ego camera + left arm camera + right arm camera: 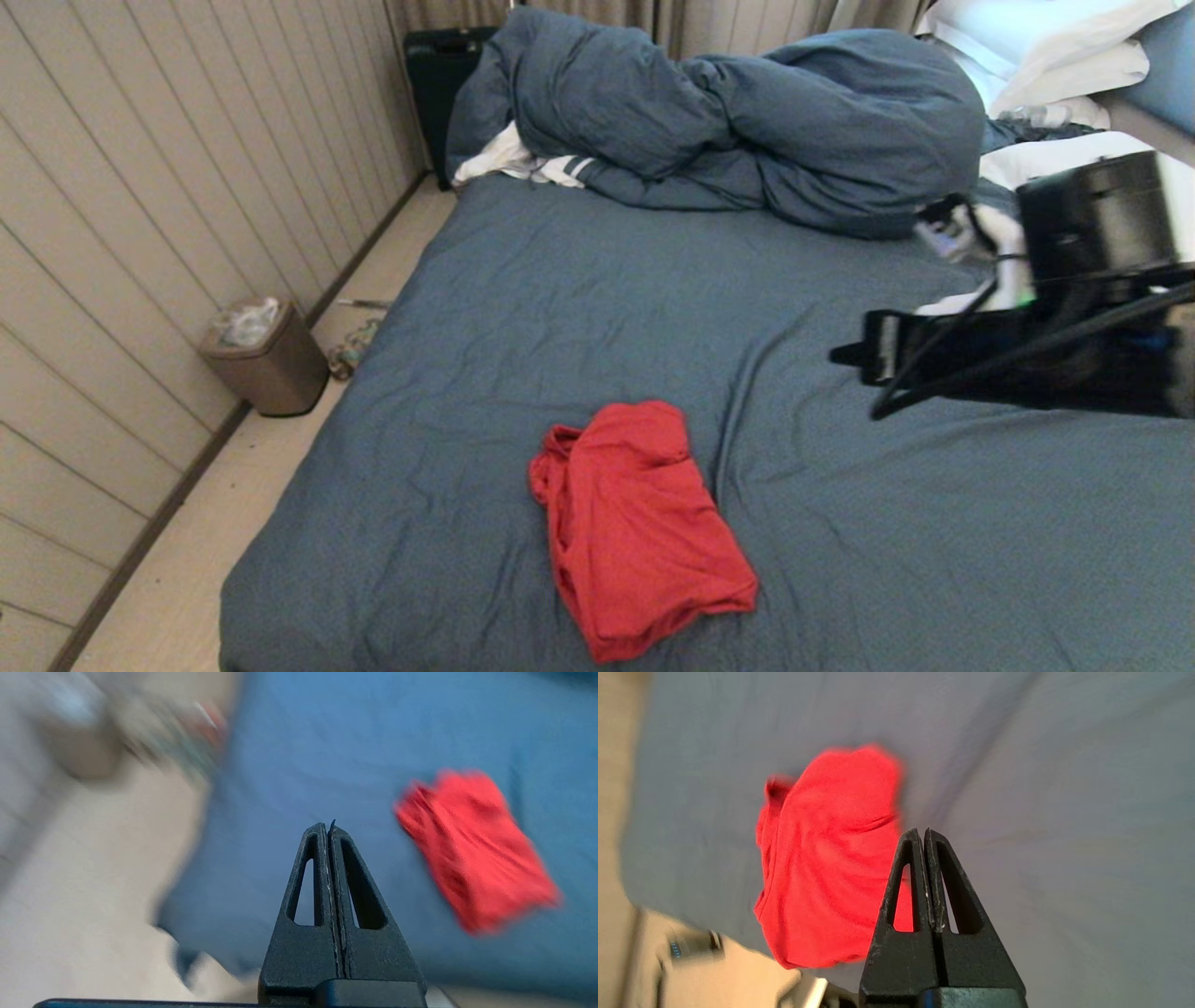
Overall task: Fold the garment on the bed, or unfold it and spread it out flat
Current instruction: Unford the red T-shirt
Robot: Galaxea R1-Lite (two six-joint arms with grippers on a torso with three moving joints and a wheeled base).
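Observation:
The garment is a red T-shirt lying in a rough folded bundle on the near middle of the bed, plain red side up, its print hidden. Neither gripper touches it. My right gripper hangs above the sheet to the right of and beyond the shirt, pointing left. In the right wrist view this gripper is shut and empty, with the garment below and beside it. My left gripper is shut and empty over the sheet near the bed's left edge, apart from the garment. It is out of the head view.
A bunched blue-grey duvet fills the far end of the bed, with a white striped cloth tucked under it and white pillows at far right. A brown waste bin stands on the floor strip by the panelled wall.

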